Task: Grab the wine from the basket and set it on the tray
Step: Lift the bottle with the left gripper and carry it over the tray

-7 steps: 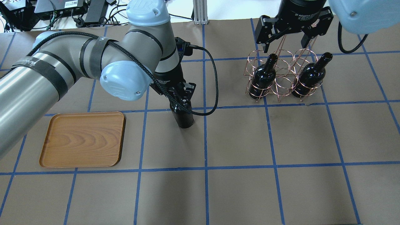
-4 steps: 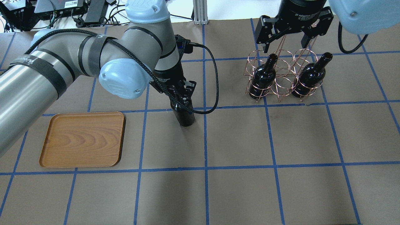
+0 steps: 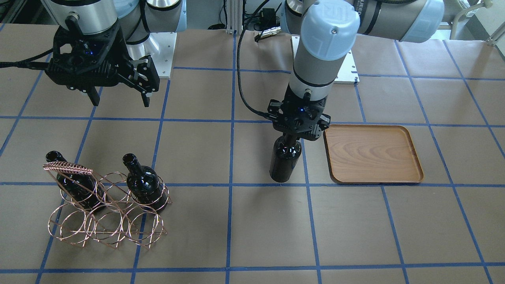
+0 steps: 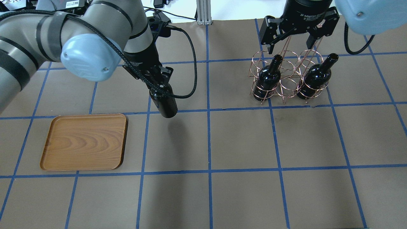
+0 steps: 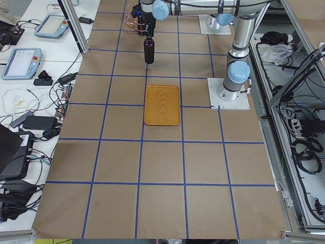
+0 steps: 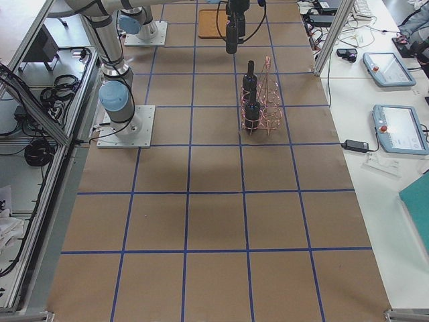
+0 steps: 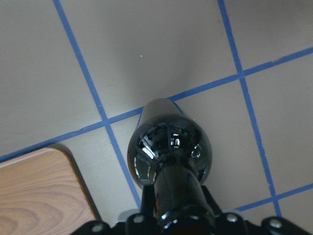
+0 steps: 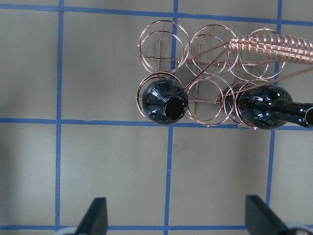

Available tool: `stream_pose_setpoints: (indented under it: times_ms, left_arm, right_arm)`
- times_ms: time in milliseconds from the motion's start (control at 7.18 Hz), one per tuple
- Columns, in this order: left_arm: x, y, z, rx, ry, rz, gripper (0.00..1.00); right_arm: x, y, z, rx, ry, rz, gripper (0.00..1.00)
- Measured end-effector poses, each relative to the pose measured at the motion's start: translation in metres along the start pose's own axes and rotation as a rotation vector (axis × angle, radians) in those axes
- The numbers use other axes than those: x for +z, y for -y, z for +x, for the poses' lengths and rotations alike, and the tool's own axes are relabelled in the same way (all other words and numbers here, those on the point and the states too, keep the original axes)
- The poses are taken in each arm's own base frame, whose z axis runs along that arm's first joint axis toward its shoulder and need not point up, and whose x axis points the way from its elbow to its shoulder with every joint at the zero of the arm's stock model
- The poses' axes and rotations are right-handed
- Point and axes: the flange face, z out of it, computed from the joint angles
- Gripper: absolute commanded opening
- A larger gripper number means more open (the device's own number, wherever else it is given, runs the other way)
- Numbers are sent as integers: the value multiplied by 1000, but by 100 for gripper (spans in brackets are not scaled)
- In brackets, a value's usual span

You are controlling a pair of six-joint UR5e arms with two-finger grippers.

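The left gripper [image 4: 158, 85] is pinched on the neck of the wine bottle [image 4: 167, 107], which hangs upright beneath it. The bottle is between the basket [image 4: 286, 86] and the tray [image 4: 84, 141], near the tray's corner but not over it. The left wrist view shows its base above a blue tape line [image 7: 91, 88] on the table [image 4: 241, 143]. The right gripper [image 4: 290, 47] sits above the basket with fingers spread wide, gripping nothing. Any print on its body is too small to read with confidence. Two other bottles [image 4: 268, 79] stand in the end rings of one basket row.
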Motion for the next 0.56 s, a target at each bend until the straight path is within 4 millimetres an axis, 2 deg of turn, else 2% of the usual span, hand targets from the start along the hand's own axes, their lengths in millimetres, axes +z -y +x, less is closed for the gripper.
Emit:
stream_pose_setpoints:
  times_ms: [278, 557]
  left_arm:
    - [-15, -21, -62, 25, 37, -24, 0]
    - [-14, -51, -122, 54, 28, -45, 0]
  right_arm:
    - [0, 0, 0, 0, 0, -1, 100]
    - [0, 0, 0, 0, 0, 0, 100]
